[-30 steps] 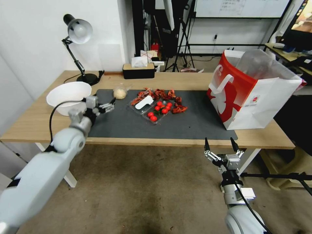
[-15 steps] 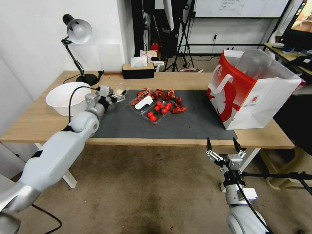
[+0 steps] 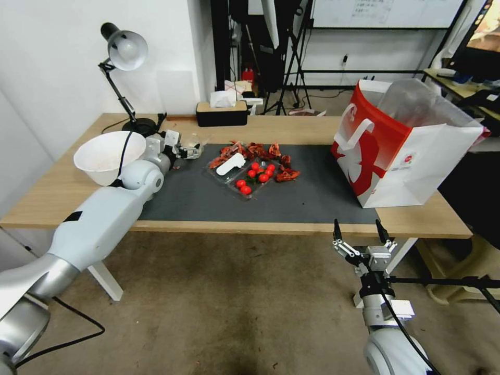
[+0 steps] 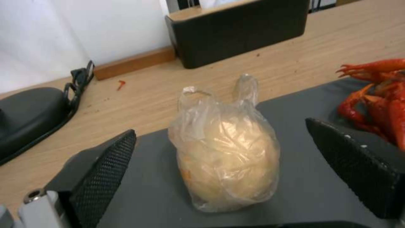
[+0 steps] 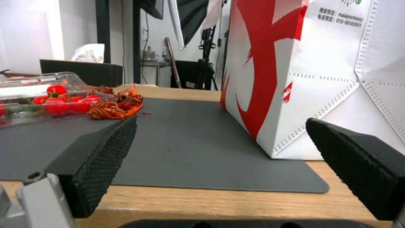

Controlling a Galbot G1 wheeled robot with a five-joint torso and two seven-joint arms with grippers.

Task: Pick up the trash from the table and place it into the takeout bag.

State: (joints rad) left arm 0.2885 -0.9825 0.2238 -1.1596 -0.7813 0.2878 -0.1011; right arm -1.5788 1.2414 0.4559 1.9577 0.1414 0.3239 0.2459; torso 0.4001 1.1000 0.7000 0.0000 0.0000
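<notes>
So, head view first: the left tool [image 3: 188, 151] is out over the far-left corner of the dark mat [image 3: 312, 198] on the tabletop [image 3: 62, 192], right at the small clear bag [image 3: 194, 141] w/ the beige lump, which sits just beside the big white bowl [image 3: 107, 156]. The takeout bag [image 3: 406, 140] stands upright at the far right end of the mat, mouth open, well apart from the pick. Right tool [image 3: 359, 234] hangs parked below the tabletop's front edge, prongs spread, holding nothing. Left wrist view: the small clear bag [image 4: 226, 148] sits upright on the mat between the two spread pads [image 4: 107, 171], not yet touched on either side, knotted plastic ears sticking up; crawfish shells [image 4: 375, 91] lie near one pad, the lamp base [image 4: 29, 114] and a black tissue box [image 4: 240, 30] are farther off. To do this well, imo: centre the lump between the pads before closing, come low enough to catch the lump itself rather than loose film or the ears, since thin plastic likely slips or tears. Squeeze gently, the lump looks soft. Keep the one pad off the shells so nothing gets dragged along. Right wrist view: the right tool's pads [image 5: 101, 164] are wide apart, looking across the mat at the takeout bag [image 5: 312, 72] and a clear tray of tomatoes [image 5: 46, 98]; idle, so nothing to fix there.
</notes>
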